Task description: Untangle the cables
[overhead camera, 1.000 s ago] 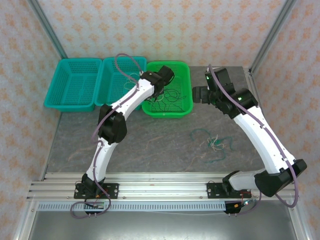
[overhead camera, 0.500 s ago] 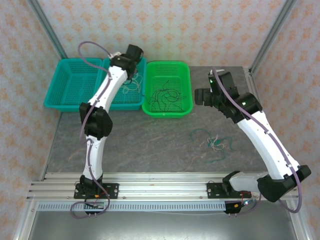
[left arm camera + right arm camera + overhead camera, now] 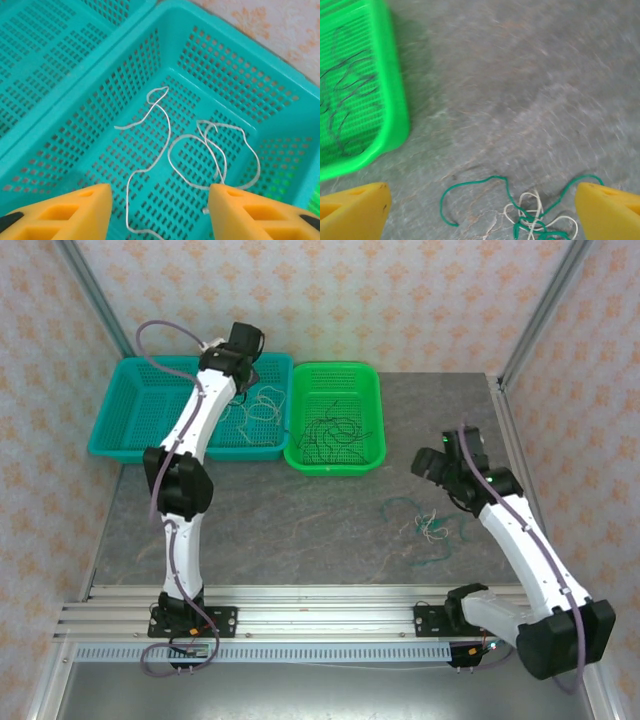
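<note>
A small tangle of green and cream-white cables (image 3: pixel 430 527) lies on the grey table, and it sits at the bottom edge of the right wrist view as the clump (image 3: pixel 532 220). My right gripper (image 3: pixel 437 462) hovers just behind it, open (image 3: pixel 481 200), with the tangle showing between its yellow fingers. Thin black cables (image 3: pixel 333 430) lie in the green basket (image 3: pixel 372 410). Loose cream-white cables (image 3: pixel 210 150) lie on the floor of the middle teal basket (image 3: pixel 215 440). My left gripper (image 3: pixel 245 345) hangs above them, open (image 3: pixel 160 200), holding nothing.
A second teal basket (image 3: pixel 110 430) stands at the far left, touching the middle one. The green basket's rim (image 3: pixel 395 100) is close to the left of my right gripper. Wallpapered walls and metal posts close in the back and sides.
My left arm swung left from the green basket to the middle teal basket, where white cables now show. My right gripper came forward and down toward the tangle on the table.
</note>
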`<control>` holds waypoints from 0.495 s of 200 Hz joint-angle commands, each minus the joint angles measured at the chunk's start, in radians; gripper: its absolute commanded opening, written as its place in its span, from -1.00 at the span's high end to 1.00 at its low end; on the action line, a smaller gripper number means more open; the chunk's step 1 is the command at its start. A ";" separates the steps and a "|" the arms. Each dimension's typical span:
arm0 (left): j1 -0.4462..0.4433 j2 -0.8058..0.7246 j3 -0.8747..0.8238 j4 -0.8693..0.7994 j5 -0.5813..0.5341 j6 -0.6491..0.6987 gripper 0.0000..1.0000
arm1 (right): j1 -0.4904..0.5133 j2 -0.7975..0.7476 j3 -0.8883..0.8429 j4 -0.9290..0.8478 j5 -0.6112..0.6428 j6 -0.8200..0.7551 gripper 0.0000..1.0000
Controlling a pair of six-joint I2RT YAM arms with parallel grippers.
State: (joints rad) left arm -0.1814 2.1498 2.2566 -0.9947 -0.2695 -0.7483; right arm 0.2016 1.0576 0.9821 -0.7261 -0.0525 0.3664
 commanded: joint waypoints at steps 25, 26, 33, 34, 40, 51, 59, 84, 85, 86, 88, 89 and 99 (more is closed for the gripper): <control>-0.067 -0.405 -0.302 0.248 0.372 0.038 -0.07 | -0.205 -0.011 -0.132 0.030 -0.289 0.121 -0.89; -0.071 -0.413 -0.315 0.255 0.377 0.039 -0.07 | -0.207 -0.011 -0.133 0.028 -0.293 0.120 -0.89; -0.098 -0.466 -0.383 0.307 0.418 0.048 -0.06 | -0.219 -0.001 -0.150 0.020 -0.315 0.114 -0.89; -0.102 -0.474 -0.390 0.313 0.423 0.050 -0.06 | -0.220 0.001 -0.152 0.020 -0.318 0.113 -0.89; -0.129 -0.514 -0.445 0.352 0.450 0.067 -0.05 | -0.223 0.010 -0.162 0.012 -0.326 0.104 -0.88; -0.187 -0.582 -0.537 0.413 0.493 0.114 -0.01 | -0.223 0.024 -0.184 0.006 -0.346 0.082 -0.86; -0.228 -0.621 -0.594 0.442 0.518 0.147 0.04 | -0.223 0.035 -0.205 0.007 -0.360 0.068 -0.85; -0.342 -0.709 -0.760 0.529 0.593 0.259 0.07 | -0.220 0.094 -0.262 0.051 -0.460 0.026 -0.65; -0.345 -0.711 -0.767 0.532 0.595 0.263 0.07 | -0.219 0.096 -0.263 0.053 -0.465 0.025 -0.64; -0.348 -0.713 -0.773 0.535 0.597 0.265 0.07 | -0.219 0.100 -0.264 0.053 -0.468 0.025 -0.63; -0.354 -0.718 -0.784 0.540 0.600 0.268 0.07 | -0.217 0.108 -0.266 0.059 -0.472 0.024 -0.60; -0.356 -0.720 -0.791 0.542 0.600 0.270 0.07 | -0.216 0.111 -0.267 0.060 -0.475 0.024 -0.59; -0.378 -0.740 -0.844 0.566 0.611 0.276 0.07 | -0.203 0.153 -0.270 0.073 -0.470 0.018 -0.40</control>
State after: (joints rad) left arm -0.5274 1.4216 1.5322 -0.5289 0.2462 -0.5747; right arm -0.0158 1.1404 0.7349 -0.6994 -0.4374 0.4221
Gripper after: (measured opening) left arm 0.466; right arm 0.785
